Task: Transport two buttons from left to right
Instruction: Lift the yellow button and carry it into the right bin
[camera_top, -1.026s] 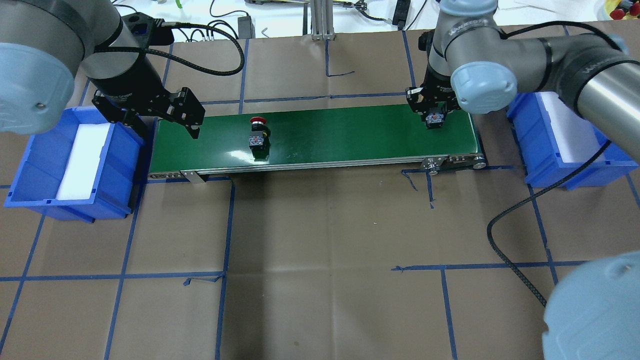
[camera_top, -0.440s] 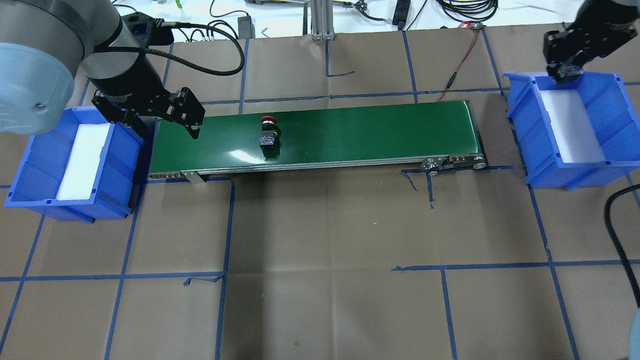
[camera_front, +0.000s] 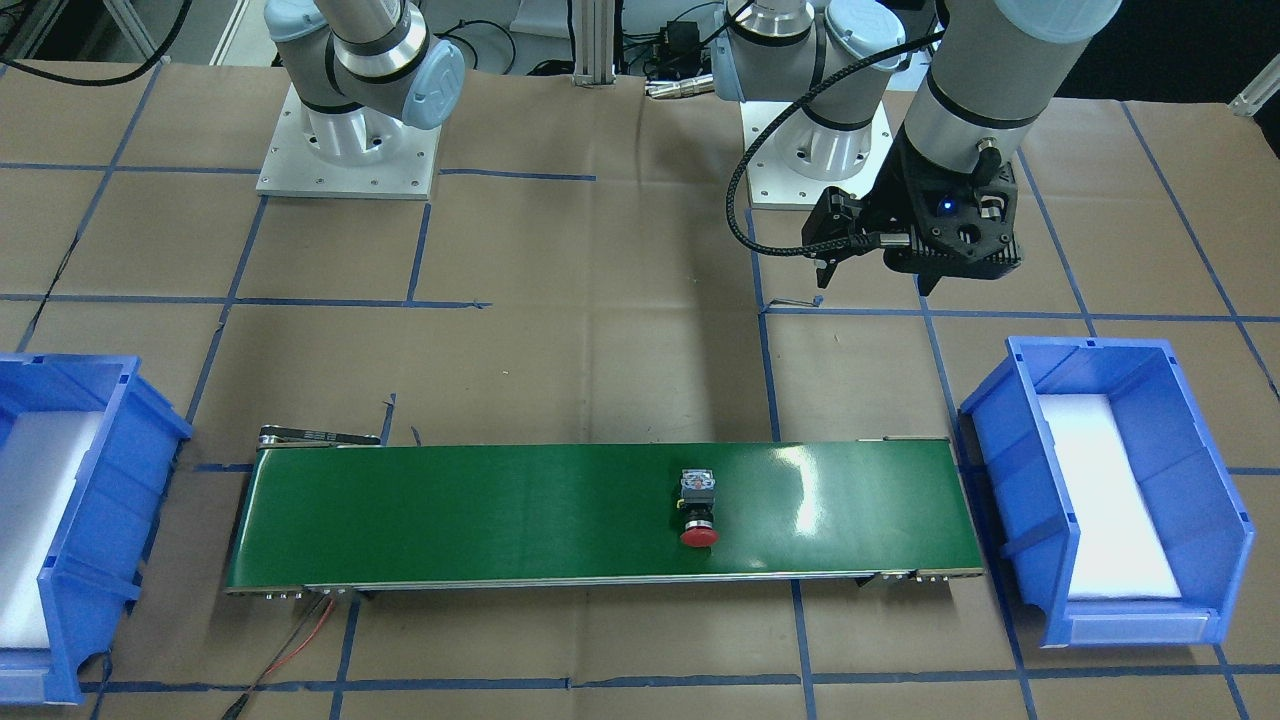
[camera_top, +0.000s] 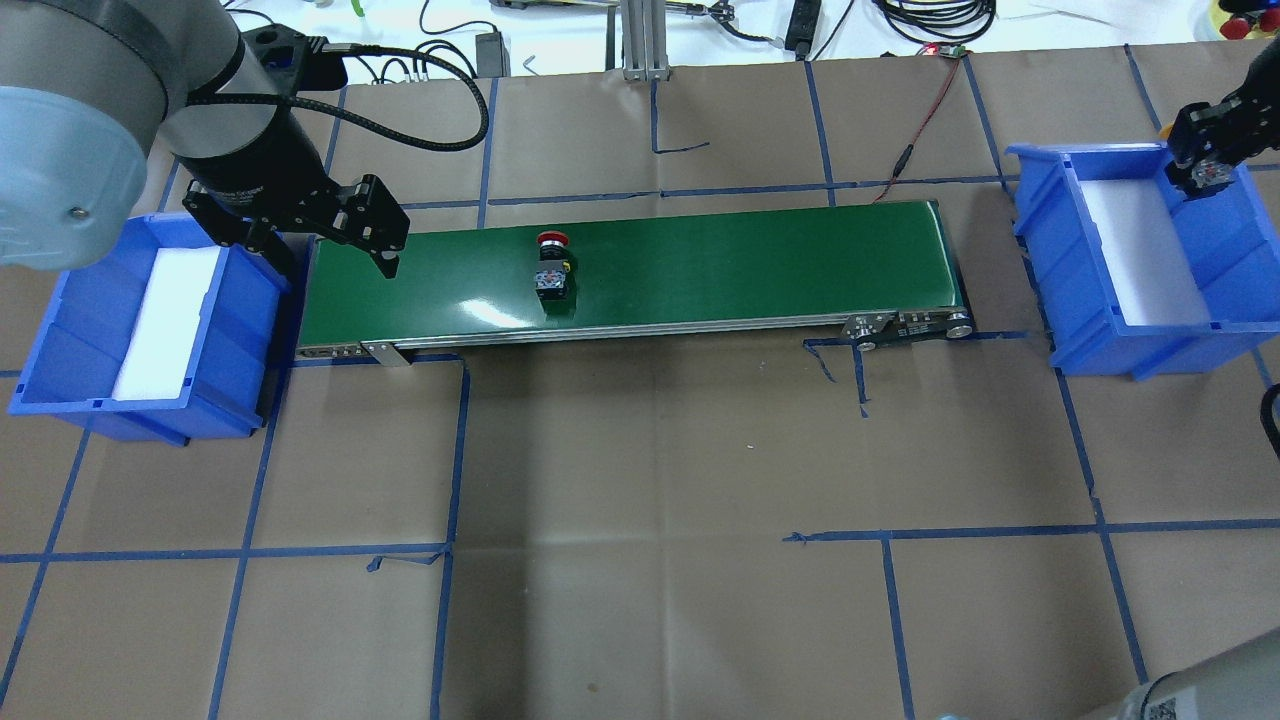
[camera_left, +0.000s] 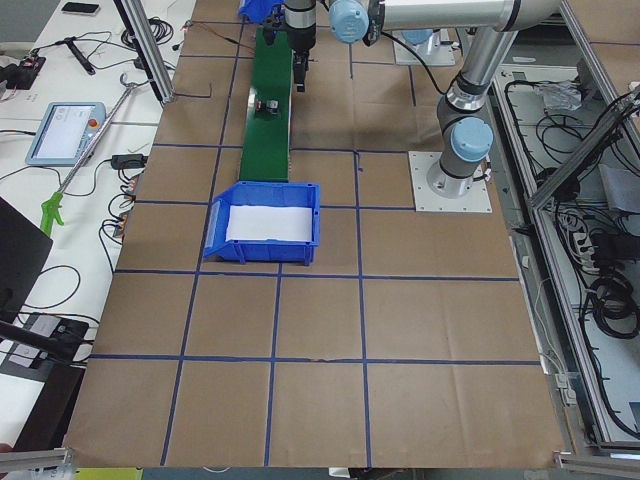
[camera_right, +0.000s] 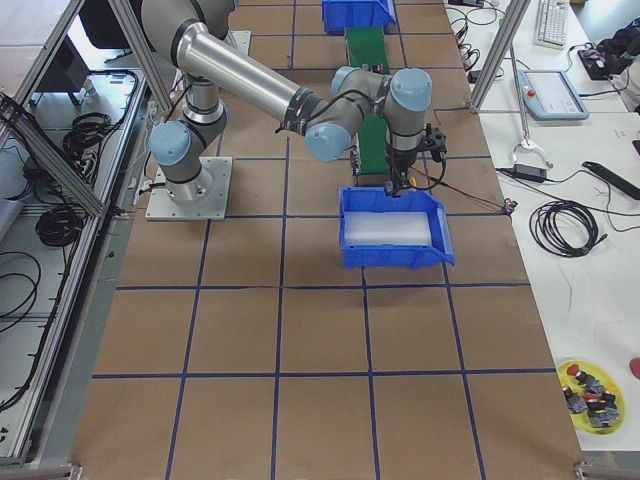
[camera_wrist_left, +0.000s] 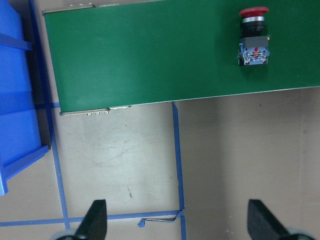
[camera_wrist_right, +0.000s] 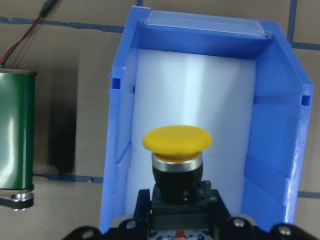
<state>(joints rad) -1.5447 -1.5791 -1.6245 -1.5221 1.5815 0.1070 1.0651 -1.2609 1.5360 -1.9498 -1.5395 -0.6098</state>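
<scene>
The yellow button (camera_wrist_right: 176, 140) is clamped in the jaws of the right gripper (camera_top: 1206, 166) over the blue bin (camera_wrist_right: 120, 125) (poised for release); the jaws of the left gripper (camera_wrist_left: 178, 222) are spread wide.

The long green conveyor belt (camera_top: 720, 258) lies between the blue plastic left bin (camera_top: 245, 320) and the blue plastic right bin (camera_top: 1062, 262). I read the red-capped push-button switch (camera_top: 551, 270) on the belt, left of centre; the right gripper (camera_top: 1207, 170) holds the yellow-capped push-button switch (camera_wrist_right: 176, 141) above the right bin.
</scene>
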